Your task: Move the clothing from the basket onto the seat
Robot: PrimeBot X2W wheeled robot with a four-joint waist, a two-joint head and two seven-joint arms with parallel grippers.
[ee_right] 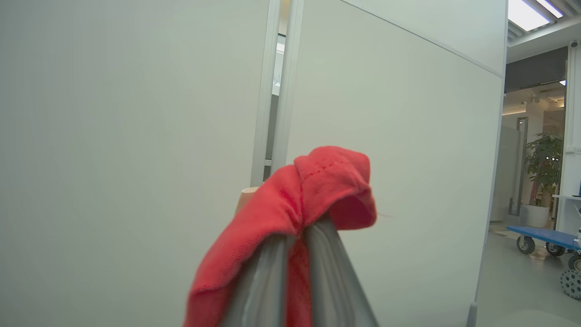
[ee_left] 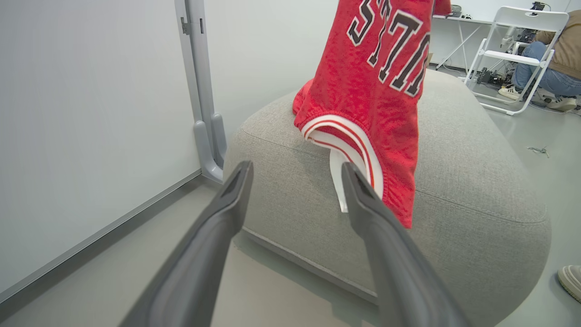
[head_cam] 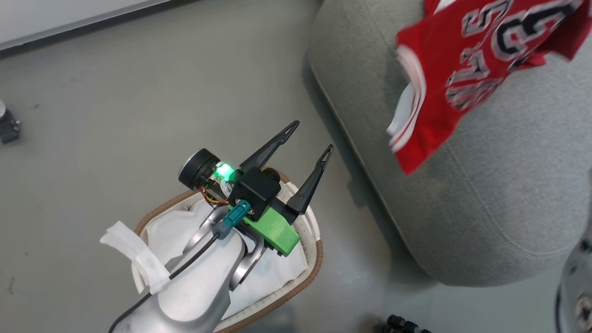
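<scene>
Over the seat (head_cam: 485,208), red jersey (head_cam: 462,69) hangs from right gripper (ee_right: 297,231), its 2 fingers pinched tight on a fold of the cloth. Above the basket (head_cam: 314,259), left gripper (head_cam: 313,136) has fingers spread apart. White sheet (head_cam: 175,231) lines the basket.

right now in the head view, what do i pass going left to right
small dark object at the edge → basket → grey seat → red jersey; the left gripper overlaps the basket, so it's left out
</scene>
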